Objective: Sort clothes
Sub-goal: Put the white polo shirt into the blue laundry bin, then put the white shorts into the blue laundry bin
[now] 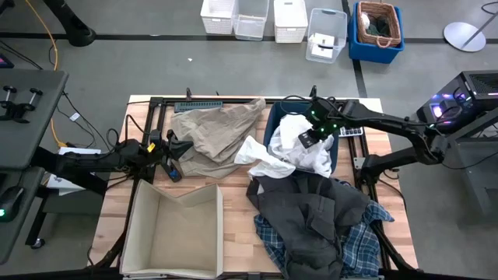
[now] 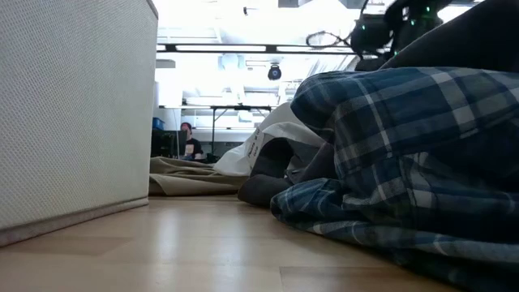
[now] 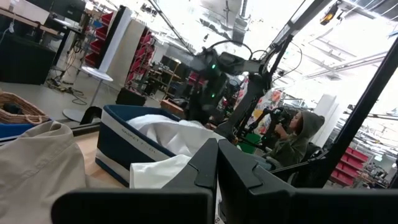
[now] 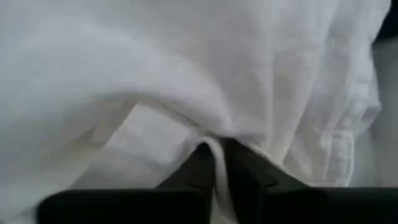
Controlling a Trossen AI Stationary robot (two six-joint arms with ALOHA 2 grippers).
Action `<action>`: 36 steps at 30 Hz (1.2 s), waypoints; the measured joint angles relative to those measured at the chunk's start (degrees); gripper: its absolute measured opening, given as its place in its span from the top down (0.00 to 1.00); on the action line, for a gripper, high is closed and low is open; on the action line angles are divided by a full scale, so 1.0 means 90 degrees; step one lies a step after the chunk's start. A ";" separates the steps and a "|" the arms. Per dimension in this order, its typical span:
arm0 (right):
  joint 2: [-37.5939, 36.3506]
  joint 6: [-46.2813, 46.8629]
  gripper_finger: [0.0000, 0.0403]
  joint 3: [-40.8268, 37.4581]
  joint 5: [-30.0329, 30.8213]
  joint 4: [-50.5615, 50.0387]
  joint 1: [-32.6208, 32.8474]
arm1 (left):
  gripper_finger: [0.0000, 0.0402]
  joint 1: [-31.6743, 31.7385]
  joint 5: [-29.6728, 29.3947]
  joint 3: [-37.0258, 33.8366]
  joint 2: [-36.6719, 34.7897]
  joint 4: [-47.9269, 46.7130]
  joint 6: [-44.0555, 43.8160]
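The white garment (image 1: 292,152) lies heaped in a dark blue bin (image 1: 274,117), with one part spilling over the bin's left rim onto the table. My right gripper (image 1: 310,138) is down on it, shut on the cloth (image 4: 186,74). The beige-khaki garment (image 1: 214,128) lies spread at the far middle of the table. My left gripper (image 1: 173,148) is shut and empty at that garment's left edge. The dark grey garment (image 1: 311,210) lies on top of the blue-and-white plaid shirt (image 1: 358,241) at the near right. My right gripper pinches a raised fold of the white garment (image 4: 214,142) between its two fingers. It comes from above, pointing down into the bin. The rest of the garment lies slack in the bin and over its rim; how many layers are held I cannot tell.
An open beige fabric box (image 1: 175,225) stands at the near left of the table. A black frame (image 1: 187,105) runs along the far edge. Bins and a basket (image 1: 377,27) stand on the floor beyond the table. A person (image 3: 292,134) sits in the room behind.
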 joint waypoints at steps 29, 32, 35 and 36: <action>0.3866 -0.2992 0.35 0.4929 -0.0136 0.0408 0.2021 | 1.00 0.0000 0.0000 0.0000 0.0000 -0.0001 0.0001; 0.4478 -0.3170 0.35 0.5568 -0.0112 -0.0181 0.1867 | 1.00 -0.0001 -0.0001 0.0000 0.0000 0.0001 -0.0001; 0.5103 -0.3349 0.35 0.6210 0.0093 -0.0773 0.1747 | 1.00 0.0001 -0.0001 0.0000 0.0000 0.0001 -0.0001; 0.5282 -0.3362 0.35 0.6412 0.0122 -0.0943 0.1716 | 1.00 -0.0001 -0.0001 0.0000 0.0000 0.0001 -0.0001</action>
